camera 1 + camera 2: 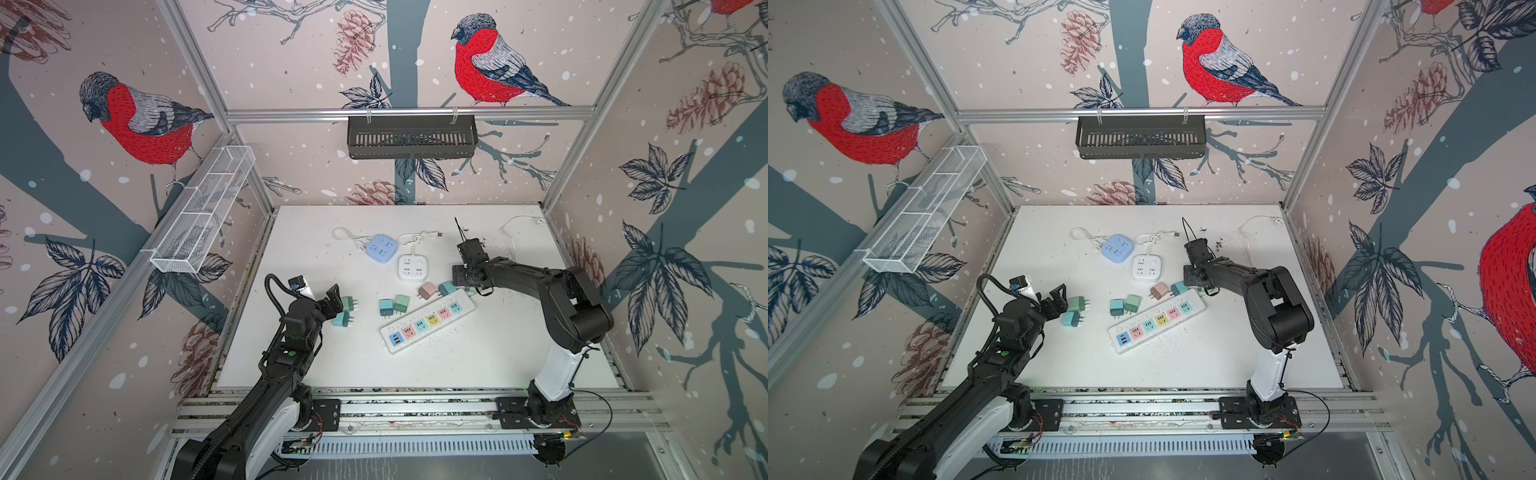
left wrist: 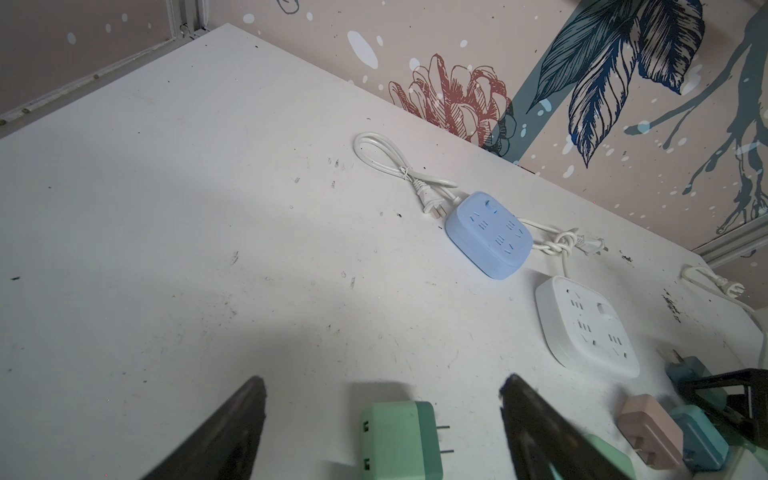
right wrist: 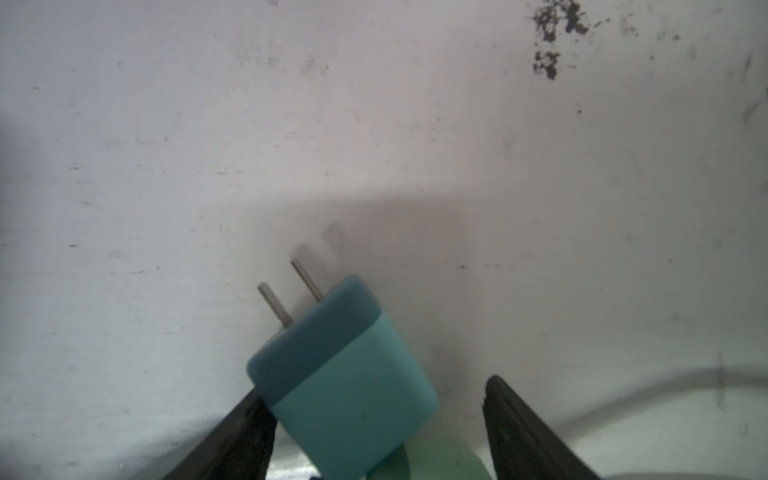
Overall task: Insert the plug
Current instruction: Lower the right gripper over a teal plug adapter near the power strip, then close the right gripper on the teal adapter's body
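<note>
Though loose, plug (image 3: 345, 386) (2 prongs (image 3: 273, 304)) outward

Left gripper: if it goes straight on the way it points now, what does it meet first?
Most likely the green plug, lying right ahead of the left gripper, in line with the gap between its open fingers.

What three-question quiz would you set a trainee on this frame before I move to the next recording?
1. Yes or no: is anything seated in the long power strip?
2. The plug between the left gripper's fingers is: A green, B pink, C white.
3. Fill in: of the blue hub and the white hub, the ____ one lies nearer the strip.

Key: 1 no, every socket is bare. 2 A. 3 white.
</note>
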